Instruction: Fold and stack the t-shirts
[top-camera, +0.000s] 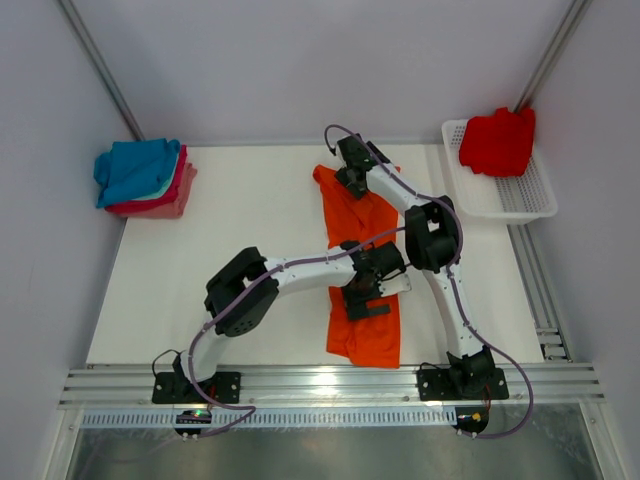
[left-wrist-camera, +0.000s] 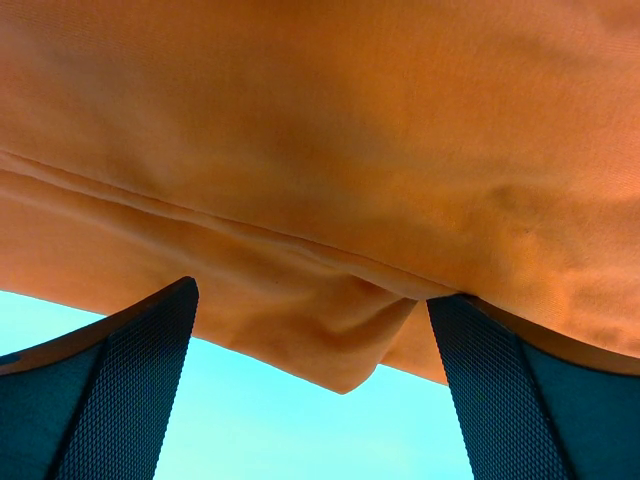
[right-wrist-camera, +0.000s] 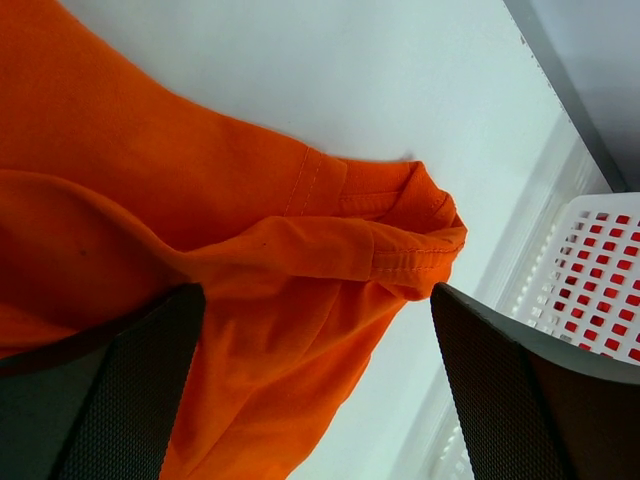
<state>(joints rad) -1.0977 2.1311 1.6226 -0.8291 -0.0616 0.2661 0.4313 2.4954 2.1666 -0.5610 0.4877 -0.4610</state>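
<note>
A bright orange t-shirt (top-camera: 365, 335) lies folded into a long strip down the middle of the table. My left gripper (top-camera: 365, 298) hovers low over the strip's near half, open; in the left wrist view the orange cloth (left-wrist-camera: 330, 150) fills the top and its edge sags between the wide-apart fingers (left-wrist-camera: 130, 380). My right gripper (top-camera: 350, 178) is at the strip's far end, open, with a hemmed sleeve fold (right-wrist-camera: 400, 250) lying between its spread fingers (right-wrist-camera: 130, 400). Neither gripper (left-wrist-camera: 312, 295) (right-wrist-camera: 318, 290) pinches the cloth. A red t-shirt (top-camera: 497, 140) lies in the basket.
A stack of folded shirts (top-camera: 140, 175), blue on top of teal, red and pink, sits at the far left corner. The white mesh basket (top-camera: 520, 200) (right-wrist-camera: 600, 270) stands at the far right, close beside the right gripper. Walls enclose the table on three sides.
</note>
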